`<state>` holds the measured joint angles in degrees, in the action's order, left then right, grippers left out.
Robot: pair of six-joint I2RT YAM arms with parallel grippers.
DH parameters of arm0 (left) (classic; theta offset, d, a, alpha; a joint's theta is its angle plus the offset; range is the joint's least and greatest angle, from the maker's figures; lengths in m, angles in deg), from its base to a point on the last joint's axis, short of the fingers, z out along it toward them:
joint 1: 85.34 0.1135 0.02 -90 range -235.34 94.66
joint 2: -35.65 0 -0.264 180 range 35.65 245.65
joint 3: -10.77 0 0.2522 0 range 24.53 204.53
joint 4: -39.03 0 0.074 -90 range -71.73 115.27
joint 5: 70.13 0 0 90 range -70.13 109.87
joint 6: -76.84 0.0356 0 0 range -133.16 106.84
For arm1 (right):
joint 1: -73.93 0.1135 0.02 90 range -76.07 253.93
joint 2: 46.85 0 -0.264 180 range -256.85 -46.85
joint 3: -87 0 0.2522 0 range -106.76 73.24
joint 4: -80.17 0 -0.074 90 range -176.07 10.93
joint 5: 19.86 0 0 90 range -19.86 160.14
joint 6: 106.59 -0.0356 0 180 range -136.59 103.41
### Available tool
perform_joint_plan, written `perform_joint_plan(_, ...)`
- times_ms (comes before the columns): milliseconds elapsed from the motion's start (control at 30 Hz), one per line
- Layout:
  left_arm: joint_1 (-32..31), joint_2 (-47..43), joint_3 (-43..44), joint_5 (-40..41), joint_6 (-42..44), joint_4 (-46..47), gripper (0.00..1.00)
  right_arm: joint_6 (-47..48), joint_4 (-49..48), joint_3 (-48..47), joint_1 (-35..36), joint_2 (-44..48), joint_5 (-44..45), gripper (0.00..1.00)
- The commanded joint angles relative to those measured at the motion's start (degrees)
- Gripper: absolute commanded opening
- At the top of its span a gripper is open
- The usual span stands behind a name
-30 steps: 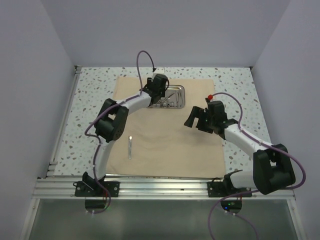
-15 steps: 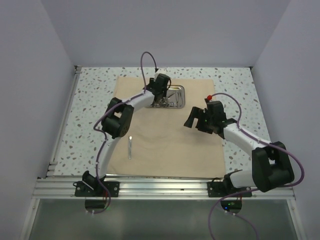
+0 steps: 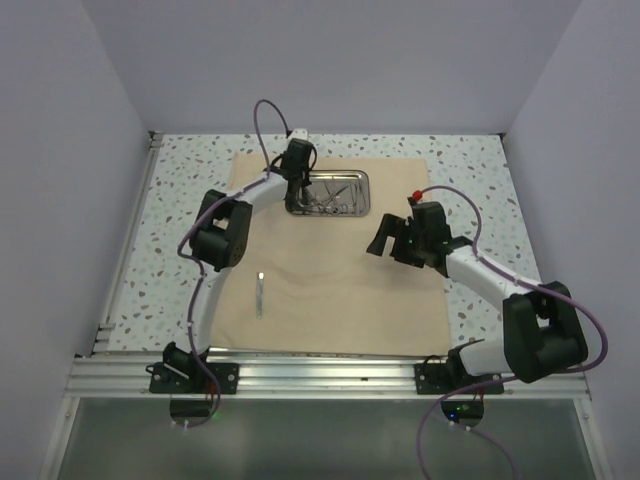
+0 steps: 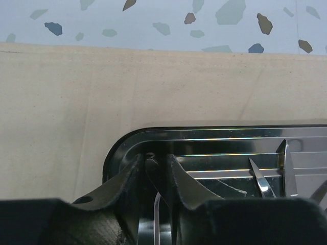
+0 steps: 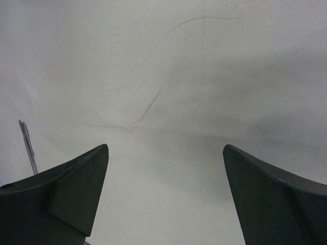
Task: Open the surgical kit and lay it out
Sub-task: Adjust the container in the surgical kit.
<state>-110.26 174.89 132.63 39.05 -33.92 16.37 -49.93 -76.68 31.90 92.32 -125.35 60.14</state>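
Cloth (image 3: 340, 290) flat on table (image 3: 190, 170), tray (image 4: 214, 145) on it near far edge. Left gripper (image 4: 153, 162) narrow, closing on tool (image 4: 156, 214) in tray. Right gripper (image 5: 166, 148) wide over cloth.

The cloth wrap (image 3: 340, 290) is matt beige fabric, fine-textured with soft creases, the tray (image 4: 214, 140) is smooth mirror-glossy steel, the thin instrument (image 4: 156, 214) between the matt black plastic fingers (image 4: 122, 189) is bright polished metal, and the table (image 3: 180, 190) is a smooth speckled stone-look surface.
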Motion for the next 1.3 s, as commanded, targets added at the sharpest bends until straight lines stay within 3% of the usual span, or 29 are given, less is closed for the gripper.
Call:
perform_joint_plan(0, 1.72, 3.14, -3.85, -7.22, 0.89, -8.41, 0.25, 0.82, -1.39, -2.52, 0.33, -0.6, 0.42, 0.98)
perform_joint_plan(167, 1.81, 4.28, -3.07, -10.73, 1.15, -8.23, 0.16, 0.91, -1.3, -2.69, 0.33, -0.78, 0.68, 0.98)
perform_joint_plan(300, 1.81, 4.73, -2.71, -11.71, 1.24, -8.06, 0.0, 1.09, -1.21, -2.78, 0.24, -1.13, 0.77, 0.98)
perform_joint_plan(633, 1.81, -1.77, -6.14, -8.38, 1.77, -6.03, 0.0, 1.0, -1.39, -2.87, 0.42, -1.66, 0.77, 0.98)
perform_joint_plan(667, 1.81, -2.56, -5.36, -7.32, 1.68, -7.77, 0.01, 1.09, -1.39, -2.95, 0.33, -1.83, 0.77, 0.98)
perform_joint_plan(700, 1.81, -2.92, -5.09, -6.27, 1.68, -8.4, 0.09, 1.0, -1.39, -2.95, 0.42, -2.01, 0.68, 0.99)
perform_joint_plan(733, 1.81, -3.53, -5.61, -4.95, 1.68, -8.67, 0.21, 1.0, -1.39, -2.95, 0.5, -1.92, 0.68, 0.99)
perform_joint_plan(767, 1.81, -5.45, -6.48, -4.33, 1.68, -8.15, 0.44, 1.09, -1.48, -2.95, 0.42, -2.01, 0.6, 0.98)
perform_joint_plan(867, 1.72, -10.72, -12.1, -2.13, 1.59, -3.85, 0.62, 1.0, -1.48, -3.04, 0.59, -2.18, 0.68, 0.99)
perform_joint_plan(1133, 1.29, -21.89, -22.03, 5.95, 0.45, 1.78, 0.64, 1.0, -1.57, -3.22, 0.94, -2.54, 0.33, 0.98)
perform_joint_plan(1267, 0.58, -28.23, -25.83, 5.17, 0.63, 4.34, 0.64, 0.91, -1.48, -3.22, 1.03, -2.45, 0.16, 0.98)
